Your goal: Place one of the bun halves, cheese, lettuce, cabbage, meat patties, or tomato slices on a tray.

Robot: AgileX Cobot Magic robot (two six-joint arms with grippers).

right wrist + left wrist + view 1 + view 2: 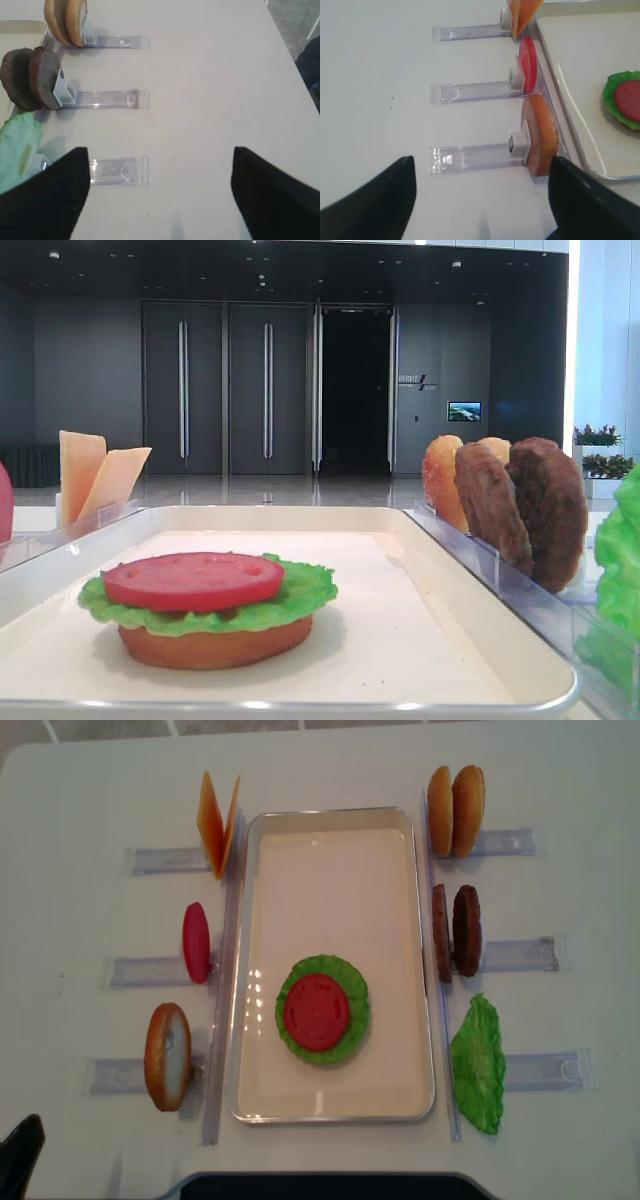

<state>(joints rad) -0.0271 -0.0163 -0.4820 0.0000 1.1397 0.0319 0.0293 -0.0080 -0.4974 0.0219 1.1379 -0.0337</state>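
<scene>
Left wrist view first: the left pincer [480,200] hangs spread wide with nothing in it, well above the surface [380,75], and nearest to it a bun half [540,135] stands on edge in its clear rack [475,155], just left of the tray [572,115]. Right pincer [160,192] is gaping too, empty, near the spare lettuce [17,145]. On the tray, toward the near end, the stack so far is bun, lettuce [322,1010], tomato slice [317,1011]. Farther off on the right stand the meat patties [456,931], and a patty looks like the sensible next layer. I'd come in square across the disc's edges, lift it clear of the rack before swinging over, and set it down flat.
</scene>
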